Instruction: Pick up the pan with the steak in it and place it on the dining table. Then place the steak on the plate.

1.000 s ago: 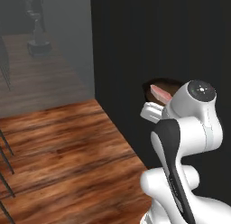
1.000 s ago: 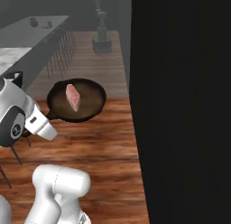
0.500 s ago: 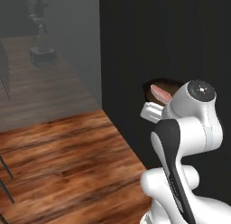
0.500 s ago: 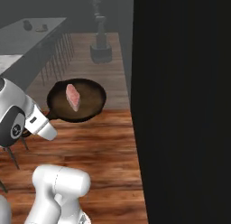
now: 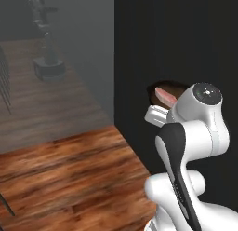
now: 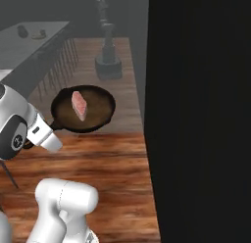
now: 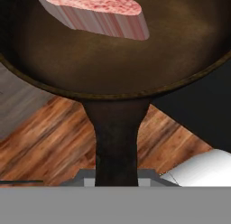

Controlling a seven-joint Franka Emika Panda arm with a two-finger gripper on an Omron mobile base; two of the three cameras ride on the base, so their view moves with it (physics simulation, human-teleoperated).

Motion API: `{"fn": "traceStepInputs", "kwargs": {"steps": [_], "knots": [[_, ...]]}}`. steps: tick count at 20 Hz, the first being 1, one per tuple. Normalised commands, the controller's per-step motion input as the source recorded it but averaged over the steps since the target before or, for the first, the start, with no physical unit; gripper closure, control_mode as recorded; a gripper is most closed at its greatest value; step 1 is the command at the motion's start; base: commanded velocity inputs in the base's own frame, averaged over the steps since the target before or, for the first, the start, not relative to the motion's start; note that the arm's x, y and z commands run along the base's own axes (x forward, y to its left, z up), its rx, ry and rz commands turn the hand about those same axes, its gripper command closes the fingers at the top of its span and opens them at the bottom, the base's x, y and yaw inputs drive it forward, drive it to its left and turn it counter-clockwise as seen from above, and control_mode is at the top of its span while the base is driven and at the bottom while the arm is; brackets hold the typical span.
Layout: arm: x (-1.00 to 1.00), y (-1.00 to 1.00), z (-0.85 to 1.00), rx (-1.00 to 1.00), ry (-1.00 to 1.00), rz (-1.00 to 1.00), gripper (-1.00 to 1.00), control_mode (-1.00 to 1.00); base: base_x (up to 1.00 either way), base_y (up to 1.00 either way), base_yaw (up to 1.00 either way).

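The pan point(image 6: 95, 112), a dark round skillet, hangs level above the wooden floor, and the steak point(image 6: 79, 105) lies in it left of centre. My gripper point(image 6: 53, 127) is shut on the pan's short handle point(image 7: 116, 142). From the hand camera the pan point(image 7: 113, 65) spans the top, the steak point(image 7: 97, 11) lies at its far side, and my gripper point(image 7: 116, 179) clamps the handle's near end. From the left base camera the pan point(image 5: 162, 85) and steak point(image 5: 165, 96) peek out behind my wrist. The dining table point(image 6: 46, 30) lies far off at upper left; small things on it are too dim to name as the plate.
A tall black block point(image 6: 196, 114) walls off the right side, close to the pan's rim, and stands behind the arm point(image 5: 153, 39). My own reflection shows in the glossy grey wall ahead, seen as a dark shape point(image 5: 46, 62). Dark stools point(image 6: 59, 56) line the table.
Both base pictures have shifted, so the camera has moved with the base. The pan, steak and arm keep the same pose relative to it. The grip on the handle is unchanged.
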Motion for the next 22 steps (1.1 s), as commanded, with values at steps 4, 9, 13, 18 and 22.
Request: {"fn": "traceStepInputs", "kwargs": {"steps": [4, 9, 13, 18, 22], "knots": [[0.00, 0.00, 0.00, 0.00, 0.00, 0.00, 1.00, 1.00, 1.00, 0.00, 0.00], [0.00, 0.00, 0.00, 0.00, 0.00, 0.00, 1.00, 1.00, 1.00, 0.00, 0.01], [0.00, 0.00, 0.00, 0.00, 0.00, 0.00, 1.00, 1.00, 0.42, -0.01, 0.32], [0.00, 0.00, 0.00, 0.00, 0.00, 0.00, 1.00, 1.00, 0.00, 0.00, 0.48], [0.00, 0.00, 0.00, 0.00, 0.00, 0.00, 1.00, 1.00, 0.00, 0.00, 0.49]]}}
